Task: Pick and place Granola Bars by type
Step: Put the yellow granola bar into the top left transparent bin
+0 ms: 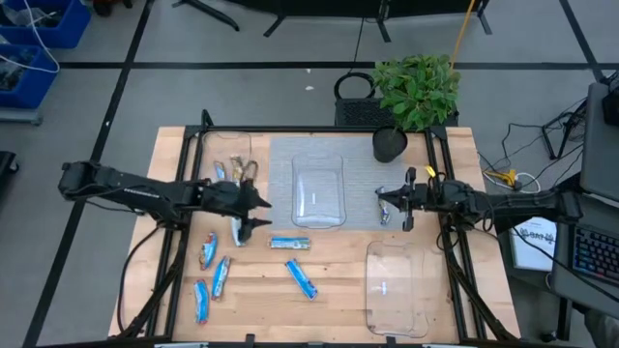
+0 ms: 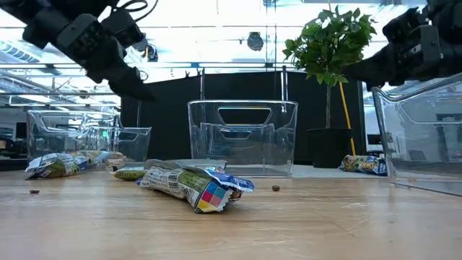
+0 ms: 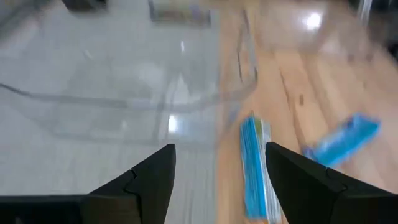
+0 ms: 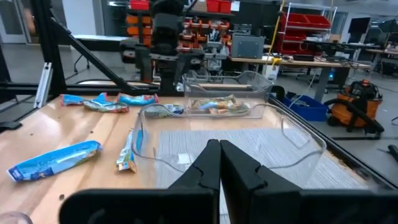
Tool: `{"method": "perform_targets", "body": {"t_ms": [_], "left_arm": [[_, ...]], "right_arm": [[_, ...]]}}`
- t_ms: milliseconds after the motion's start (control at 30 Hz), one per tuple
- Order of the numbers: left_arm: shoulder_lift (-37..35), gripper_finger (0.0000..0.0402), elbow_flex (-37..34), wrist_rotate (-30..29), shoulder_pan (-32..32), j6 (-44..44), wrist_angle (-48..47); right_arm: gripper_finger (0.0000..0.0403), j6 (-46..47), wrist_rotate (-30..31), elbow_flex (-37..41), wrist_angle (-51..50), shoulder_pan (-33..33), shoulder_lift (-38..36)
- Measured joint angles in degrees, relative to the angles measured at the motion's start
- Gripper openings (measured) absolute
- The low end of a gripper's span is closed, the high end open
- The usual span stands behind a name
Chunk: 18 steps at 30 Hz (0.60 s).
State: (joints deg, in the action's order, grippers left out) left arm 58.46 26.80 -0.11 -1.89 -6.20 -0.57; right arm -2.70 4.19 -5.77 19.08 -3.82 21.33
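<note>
**Wrapped bars scattered on the bench, both arms reaching toward the middle tray**

The shiny blue wrapped granola bars (image 1: pixel 290 244) lay on the wooden bench (image 1: pixel 338 290) in front of the central tray. One lay with its long axis across the bench, just beside the tray's near edge; a second blue bar (image 1: pixel 301 278) lay diagonally nearer the front edge. Three more blue bars (image 1: pixel 211 275) sat in a loose group toward the front left, their long axes running roughly front to back, slightly tilted. A few tan and silver wrapped bars (image 1: pixel 237 171) lay inside a clear plastic tray at the back left (image 1: pixel 205 145). One further bar (image 1: pixel 384 215) lay on the grey mat (image 1: pixel 280 159) close under the right pincer.

The left arm stretched level across the bench from the left, its left pincer (image 1: pixel 259 212) hovering beside the left wall of the clear rectangular plastic tray in the centre (image 1: pixel 318 191). Its fingers (image 3: pixel 152 180) were spread wide with nothing between them; in the left wrist view a blue bar showed just ahead, lengthwise between the fingers' line and the tray wall.

The right arm reached in from the right, its right pincer (image 1: pixel 408 200) near the right side of the central tray, fingers (image 4: pixel 217 165) pressed together and empty.

A second clear plastic tray (image 1: pixel 397 288) stood at the front right. A dark-potted green plant (image 1: pixel 416 92) stood at the back of the bench, close behind the right pincer.
</note>
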Motion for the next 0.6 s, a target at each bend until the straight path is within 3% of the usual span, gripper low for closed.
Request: {"method": "perform_targets", "body": {"t_ms": [267,600], "left_arm": [[6.7,0.0253,7.5,0.0,-4.5,-1.4,-15.7],[17.4,0.0252,8.5,-2.6,-8.9,-9.6,-15.8]], "right_arm": [[0.0,0.5,0.1,2.8,3.9,-0.7,-2.9],[0.0,0.4,0.1,2.9,4.8,-0.7,-3.2]]}}
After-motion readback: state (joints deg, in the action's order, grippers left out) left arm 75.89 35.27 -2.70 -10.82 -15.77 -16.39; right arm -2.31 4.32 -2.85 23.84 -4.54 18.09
